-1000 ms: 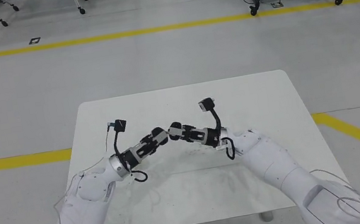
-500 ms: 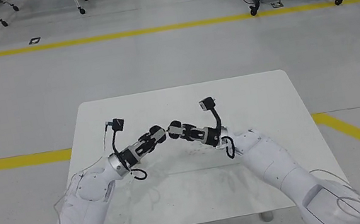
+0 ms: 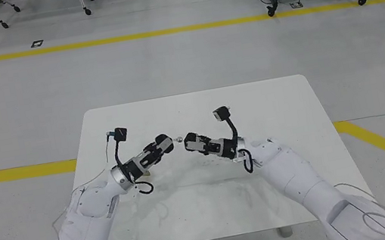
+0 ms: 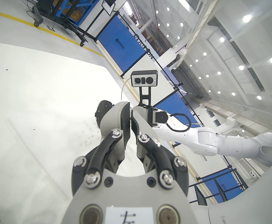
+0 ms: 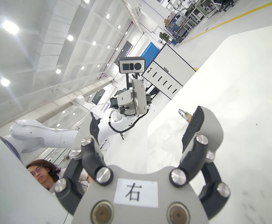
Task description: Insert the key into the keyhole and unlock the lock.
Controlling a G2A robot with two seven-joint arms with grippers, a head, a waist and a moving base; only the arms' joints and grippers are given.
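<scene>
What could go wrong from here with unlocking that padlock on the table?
1. The padlock appears to lie loose on the table beside the open right tool, unheld; pushing a key in would likely just slide it away.
2. The left tool is shut, but no key is visible between its pads; it may be gripping nothing.
3. Both tools sit close together, so reaching for the padlock risks a bump.

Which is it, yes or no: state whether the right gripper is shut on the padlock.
No: the right gripper stands wide open, and the padlock sits beyond one fingertip, not clamped between them.
</scene>
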